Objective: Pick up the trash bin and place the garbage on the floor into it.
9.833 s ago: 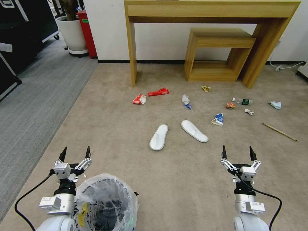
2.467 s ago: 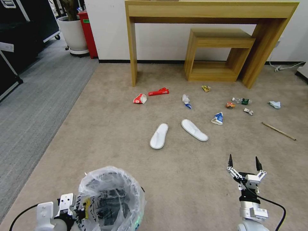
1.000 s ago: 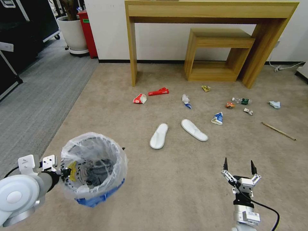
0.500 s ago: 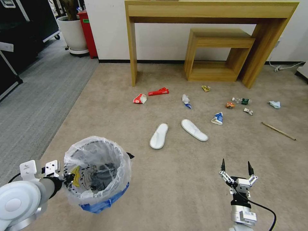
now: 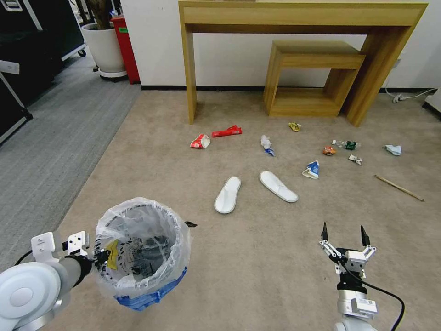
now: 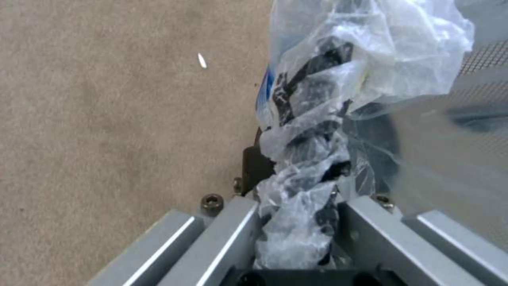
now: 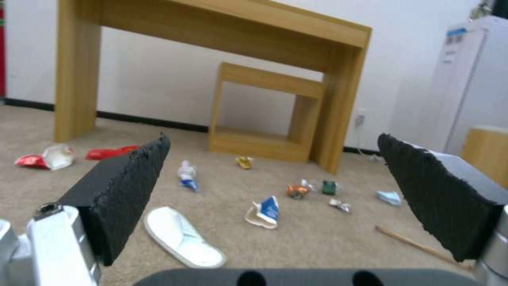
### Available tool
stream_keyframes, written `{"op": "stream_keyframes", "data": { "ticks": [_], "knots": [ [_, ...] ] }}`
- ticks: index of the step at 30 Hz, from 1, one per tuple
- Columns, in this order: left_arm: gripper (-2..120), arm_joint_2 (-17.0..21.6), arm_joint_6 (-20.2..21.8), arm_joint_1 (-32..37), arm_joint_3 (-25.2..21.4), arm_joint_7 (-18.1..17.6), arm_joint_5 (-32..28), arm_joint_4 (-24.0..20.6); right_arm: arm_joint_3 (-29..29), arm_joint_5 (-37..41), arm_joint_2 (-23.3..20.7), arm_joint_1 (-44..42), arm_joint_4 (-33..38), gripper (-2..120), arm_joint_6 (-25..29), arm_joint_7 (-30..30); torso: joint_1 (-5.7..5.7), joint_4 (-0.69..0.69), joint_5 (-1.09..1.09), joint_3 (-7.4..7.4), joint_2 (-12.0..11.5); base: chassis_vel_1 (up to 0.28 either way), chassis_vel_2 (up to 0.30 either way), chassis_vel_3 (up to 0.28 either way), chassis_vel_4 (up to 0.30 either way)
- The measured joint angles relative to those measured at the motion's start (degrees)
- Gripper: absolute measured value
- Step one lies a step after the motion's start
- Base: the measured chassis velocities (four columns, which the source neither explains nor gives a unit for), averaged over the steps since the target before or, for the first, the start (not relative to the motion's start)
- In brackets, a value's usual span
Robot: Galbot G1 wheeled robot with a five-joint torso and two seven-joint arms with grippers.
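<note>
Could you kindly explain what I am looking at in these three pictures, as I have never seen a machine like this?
This is a wheeled robot with two arms, each ending in a two-fingered tool. One picture looks down from its head; the others come from cameras on its wrists. The left tool is clamped on the rim of the trash bin, a small grey bin with a clear bag, held off the beige carpet. The right tool hangs open and empty. On the carpet lie two white slippers, wrappers, a small bottle and a wooden stick, before a wooden table.
</note>
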Motion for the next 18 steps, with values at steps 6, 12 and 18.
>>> {"op": "stream_keyframes", "data": {
  "ticks": [6, 12, 18],
  "knots": [
    [0, -1.0, -0.3, 0.7, -0.7, -1.2, -0.5, 0.0, -0.7, 0.1, 0.0, 0.1, -0.9, 100, 1.6, -1.6, 0.0, 0.0, 0.0, 0.0, 0.0, 0.0, 0.0, 0.0, 0.0],
    [0, -1.2, -0.5, 1.1, -1.1, -1.3, -0.6, -0.2, -0.9, -0.1, -0.1, 0.2, -1.5, 100, 2.1, -1.7, 0.0, 0.0, 0.0, 0.0, 0.0, -0.011, 0.006, 0.018, -0.014],
    [0, -2.7, -0.5, 1.2, -0.5, -1.4, 0.0, -0.3, -1.1, -0.2, -0.5, 0.7, -2.1, 100, 2.4, -1.7, 0.0, 0.0, 0.0, 0.0, 0.0, -0.113, 0.117, 0.111, -0.109]
  ]
}}
